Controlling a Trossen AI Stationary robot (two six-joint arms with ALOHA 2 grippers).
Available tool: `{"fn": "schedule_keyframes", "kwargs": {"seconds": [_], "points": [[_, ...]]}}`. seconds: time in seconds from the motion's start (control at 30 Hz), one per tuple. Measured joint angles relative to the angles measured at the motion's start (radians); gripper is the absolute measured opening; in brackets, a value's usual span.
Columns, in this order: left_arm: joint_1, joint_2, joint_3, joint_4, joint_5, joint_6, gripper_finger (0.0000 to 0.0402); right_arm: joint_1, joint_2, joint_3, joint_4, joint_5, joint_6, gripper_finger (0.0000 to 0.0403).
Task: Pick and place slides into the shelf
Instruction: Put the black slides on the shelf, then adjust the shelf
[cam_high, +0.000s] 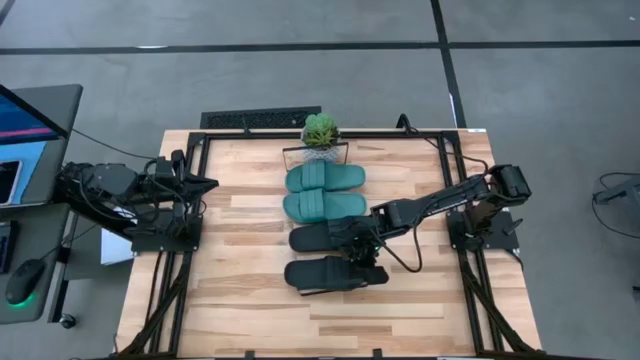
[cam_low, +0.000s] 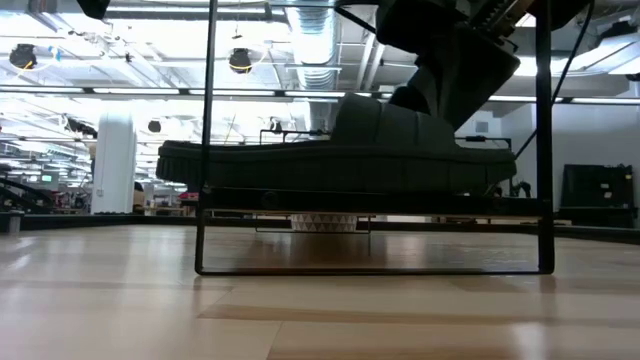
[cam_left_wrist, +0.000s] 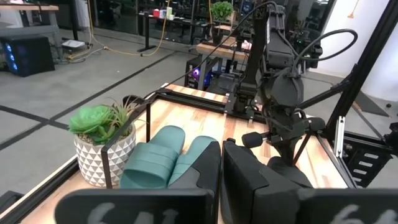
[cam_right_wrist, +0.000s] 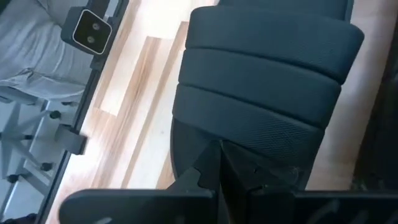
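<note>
Overhead figure: the table top — light wood, with the small black wire-ended shelf at its centre — fills the middle of the frame, largest item shown. On the shelf, in a column at centre, lie four slides: two teal slides above, two black slides below, all set crosswise. A small potted plant stands at the column's top.

Handling, as a judgement: the slides look rubbery, light and pliant, with a ribbed strap that should give under the fingers yet not slip much; nothing fragile. The strap edge or the sole's rim seems the natural hold.

The right gripper sits at the lowest black slide, right of centre. Its wrist view shows the fingers pressed together at the ribbed strap's edge; whether any rubber is pinched between them cannot be told. The left gripper waits at the left edge of the table top, fingers together, holding nothing.

Hard to read: the level view shows one dark slide in silhouette only — the right arm masks its far end, and the contact point is hidden overhead.
</note>
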Motion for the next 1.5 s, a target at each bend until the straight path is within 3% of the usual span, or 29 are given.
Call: {"fn": "schedule_keyframes", "kwargs": {"seconds": [0.97,1.1,1.27,1.5], "points": [[0.0,0.0,0.0,-0.001,0.0,0.0,0.0006,-0.082,-0.006,0.005,-0.073,0.087,-0.03,0.0],[0.0,0.0,0.0,-0.002,0.0,0.0,0.0006,-0.091,-0.047,0.0,-0.154,0.122,-0.042,0.0],[0.0,0.0,0.0,-0.008,0.005,0.0,0.0006,-0.106,-0.131,-0.004,-0.228,0.243,-0.067,0.0],[0.0,0.0,0.0,-0.025,0.005,-0.017,0.0006,-0.125,-0.198,0.007,-0.245,0.273,-0.059,0.0]]}}
